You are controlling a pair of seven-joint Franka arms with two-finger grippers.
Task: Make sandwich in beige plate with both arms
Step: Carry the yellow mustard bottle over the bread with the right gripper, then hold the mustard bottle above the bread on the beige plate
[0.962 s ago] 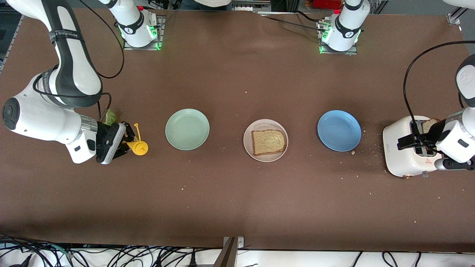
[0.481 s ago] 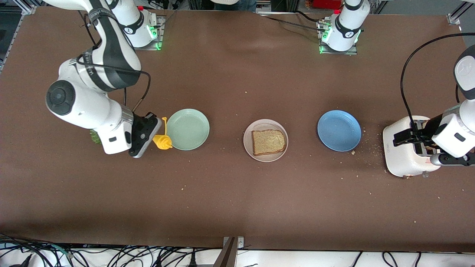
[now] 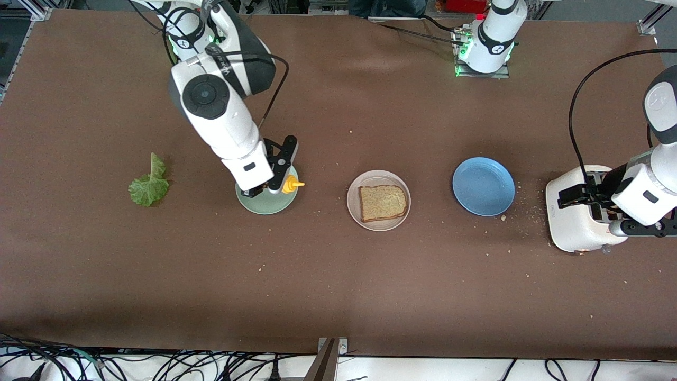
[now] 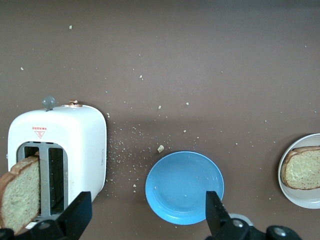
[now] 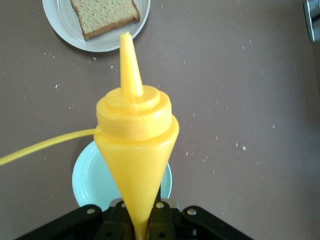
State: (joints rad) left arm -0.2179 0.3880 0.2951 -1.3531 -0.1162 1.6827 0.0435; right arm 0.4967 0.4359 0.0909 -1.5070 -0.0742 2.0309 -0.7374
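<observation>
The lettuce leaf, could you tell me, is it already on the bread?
No, the lettuce leaf lies on the bare table toward the right arm's end, apart from the bread.

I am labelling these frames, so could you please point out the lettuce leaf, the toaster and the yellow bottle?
lettuce leaf (image 3: 148, 186): front view, leaf middle.
toaster (image 4: 75, 140): left wrist view, white side.
yellow bottle (image 5: 135, 145): right wrist view, body.

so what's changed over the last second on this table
The right gripper, shut on the yellow sauce bottle, carried it from the right arm's end of the table to over the mint-green plate, uncovering the lettuce leaf. The left gripper stayed open at the toaster. Bread slice on the beige plate unchanged.
</observation>
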